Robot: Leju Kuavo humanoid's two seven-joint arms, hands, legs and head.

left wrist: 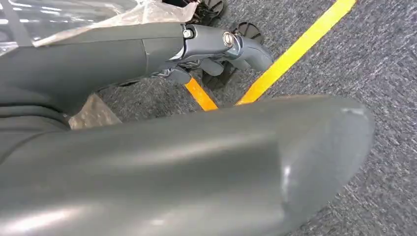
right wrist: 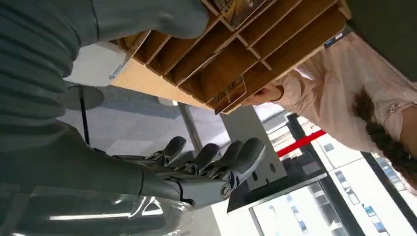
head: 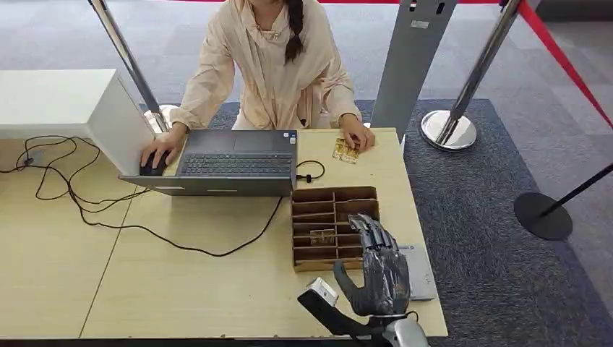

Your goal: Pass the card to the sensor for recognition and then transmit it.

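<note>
Standing edge-up in a slot of the brown cardboard divider box (head: pixel 335 228), the thin gold-printed card (head: pixel 322 236) looks light, stiff and slick, best pinched by its top edge; right hand (head: pixel 382 269) spread, empty.

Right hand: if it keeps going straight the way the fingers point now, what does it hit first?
Probably the card organizer. The right hand is open, fingertips already over its near right corner and pointing across the compartments toward the laptop. Height above the dividers is unclear, so it may pass over them.
</note>
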